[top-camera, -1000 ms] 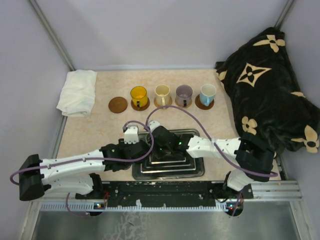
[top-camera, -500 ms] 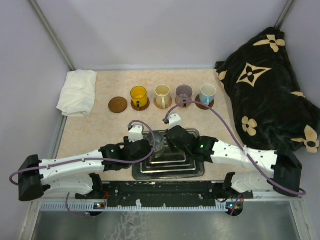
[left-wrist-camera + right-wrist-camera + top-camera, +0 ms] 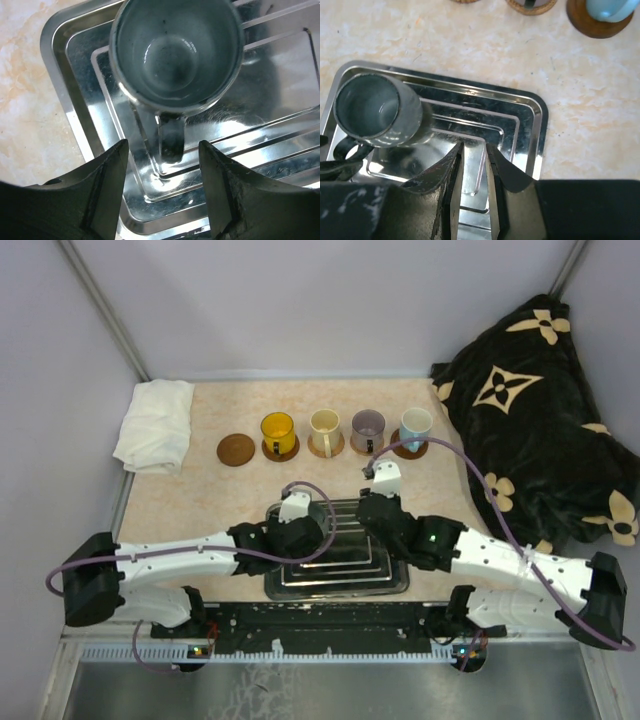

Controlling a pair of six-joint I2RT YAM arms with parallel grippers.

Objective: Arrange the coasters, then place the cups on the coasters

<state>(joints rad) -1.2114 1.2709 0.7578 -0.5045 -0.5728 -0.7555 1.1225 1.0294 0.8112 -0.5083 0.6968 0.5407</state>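
Note:
The grey cup (image 3: 176,52) stands upright at the left end of the ridged metal tray (image 3: 385,580), with its handle (image 3: 171,137) pointing at my left gripper (image 3: 164,150). That gripper is open, and the handle's end lies between its fingertips without touching them. My right gripper (image 3: 472,150) hovers over the tray to the right of the grey cup (image 3: 370,110), its jaws a narrow gap apart and holding nothing. At the back, a bare coaster (image 3: 236,450) lies left of the yellow (image 3: 278,428), cream (image 3: 325,426), purple (image 3: 367,425) and light blue (image 3: 415,423) cups, each on a coaster.
A folded white cloth (image 3: 155,425) lies at the back left. A black blanket with a cream flower pattern (image 3: 540,430) is heaped along the right side. Purple cables loop over both arms above the tray. Grey walls enclose the table.
My right gripper has drawn back to the right, off the grey cup, and its jaws have parted slightly. My left gripper has moved right, up to the cup's handle.

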